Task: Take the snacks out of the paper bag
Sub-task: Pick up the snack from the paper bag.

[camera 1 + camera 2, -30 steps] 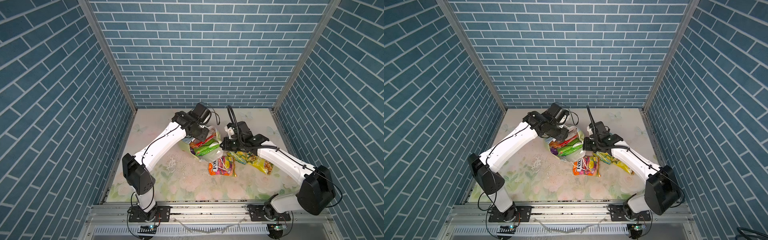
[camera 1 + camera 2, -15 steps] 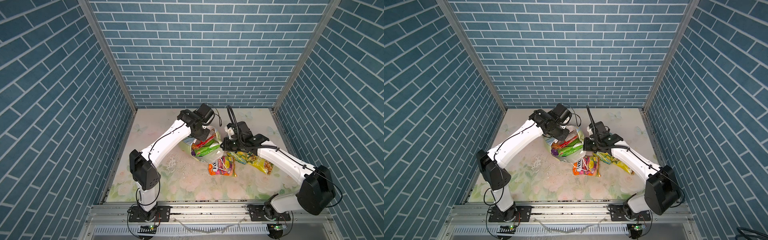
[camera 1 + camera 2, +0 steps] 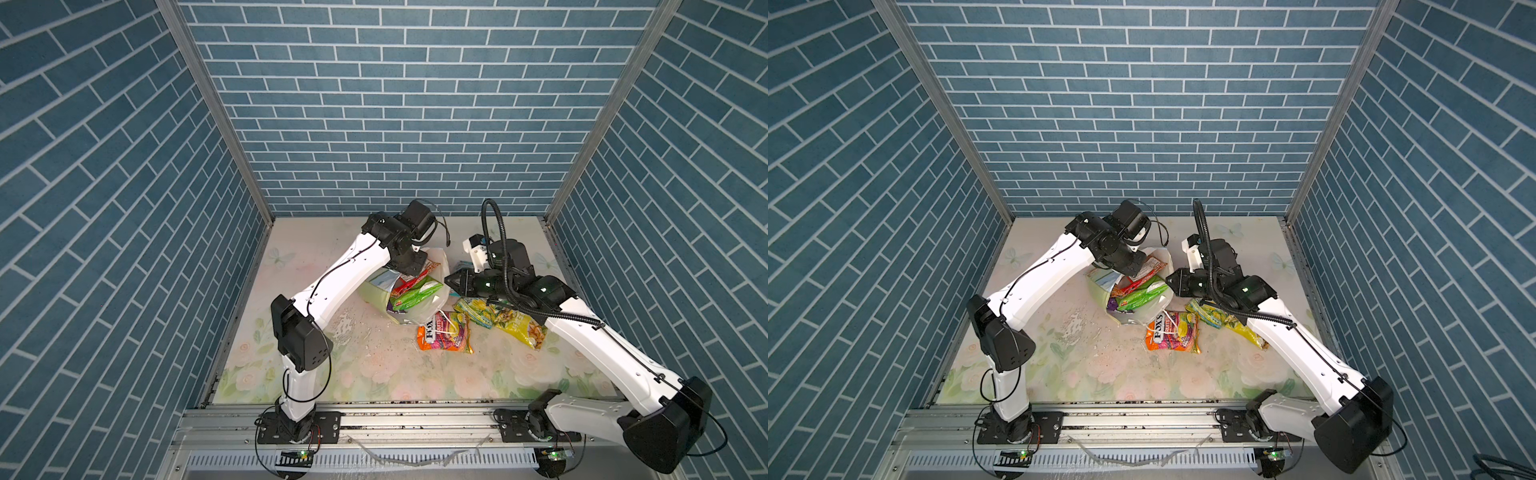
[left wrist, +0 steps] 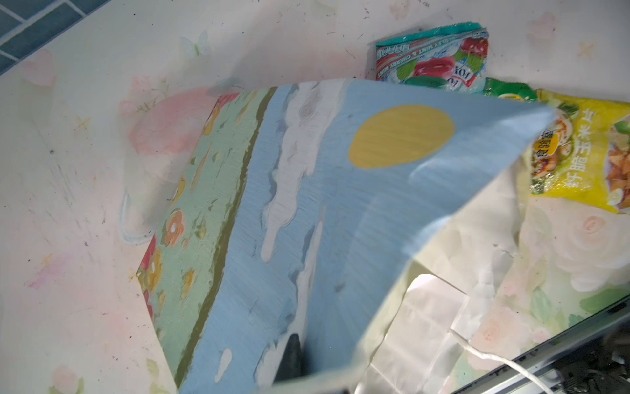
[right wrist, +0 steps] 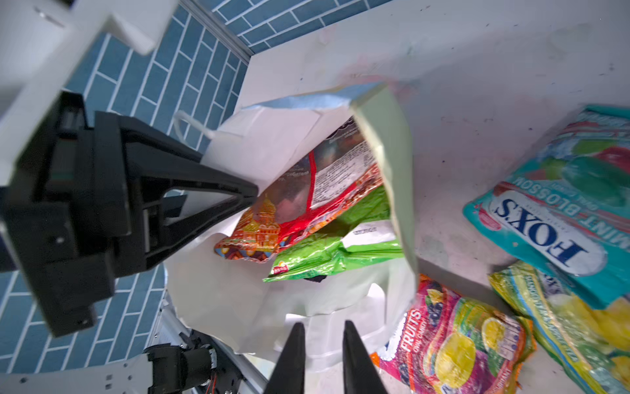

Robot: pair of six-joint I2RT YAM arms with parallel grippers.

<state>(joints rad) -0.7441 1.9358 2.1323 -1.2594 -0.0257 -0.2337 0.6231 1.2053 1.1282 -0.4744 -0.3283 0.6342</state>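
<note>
CHANGE: left claw (image 5: 253, 196) has closed since a second ago, right claw (image 5: 322, 327) has parted | LEFT: clamped on bag (image 3: 376, 296) far rim | RIGHT: slightly apart beside right rim, holding nothing | BAG: mid-table, tilted; red packet (image 5: 300, 211), green packet (image 5: 324, 256) inside; orange packet (image 3: 444, 338) just near.

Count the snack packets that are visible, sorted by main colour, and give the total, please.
Red packet: 1
Green packet: 1
Purple packet: 1
Teal packet: 1
Orange packet: 1
Green-yellow packet: 1
Yellow packet: 1
Total: 7
</note>
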